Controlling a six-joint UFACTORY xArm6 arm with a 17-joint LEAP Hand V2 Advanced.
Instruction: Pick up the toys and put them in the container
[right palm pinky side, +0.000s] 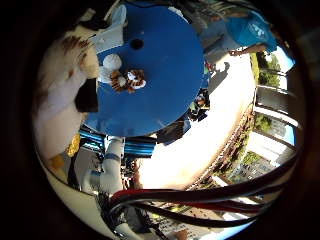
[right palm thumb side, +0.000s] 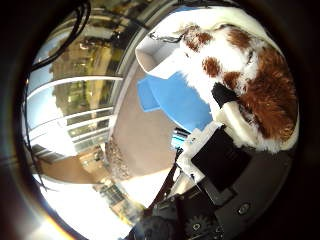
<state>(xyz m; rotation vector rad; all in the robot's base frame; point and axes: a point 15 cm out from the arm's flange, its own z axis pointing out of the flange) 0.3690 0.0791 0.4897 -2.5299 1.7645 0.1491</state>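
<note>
The robot hand (right palm thumb side: 220, 150) was closed around a plush toy (right palm thumb side: 240, 85), white with brown patches, which filled much of both palm views and so sat tight against the palm. A black-tipped finger (right palm thumb side: 222, 94) pressed into the fur, and the hand's white and black body lay directly beside it. That firm curl was probably what kept the soft, shapeless toy from sagging out while the hand was raised.

The hand was well above the round blue surface (right palm pinky side: 165, 75), looking down on it. Near the middle of that surface lay a small tiger toy (right palm pinky side: 131, 80), orange and white with dark stripes, with a white rounded toy (right palm pinky side: 111, 62) just beside it, toward ten o'clock from the tiger as the surface appeared there; whether the two touched could not be told. A small dark hole (right palm pinky side: 136, 44) showed in the surface farther on, toward twelve o'clock from the tiger.

A white container (right palm thumb side: 157, 52) with an open top stood at the rim of the surface, close to the held plush in the thumb-side view. The carry seemed to be underway: one toy lifted, not yet released, with the container near enough that the drop looked like the next step. The tiger and its white neighbour remained to be collected. The plush looked light and yielding, so the risk was that it would snag on the container wall or cling to the fingers on release.
</note>
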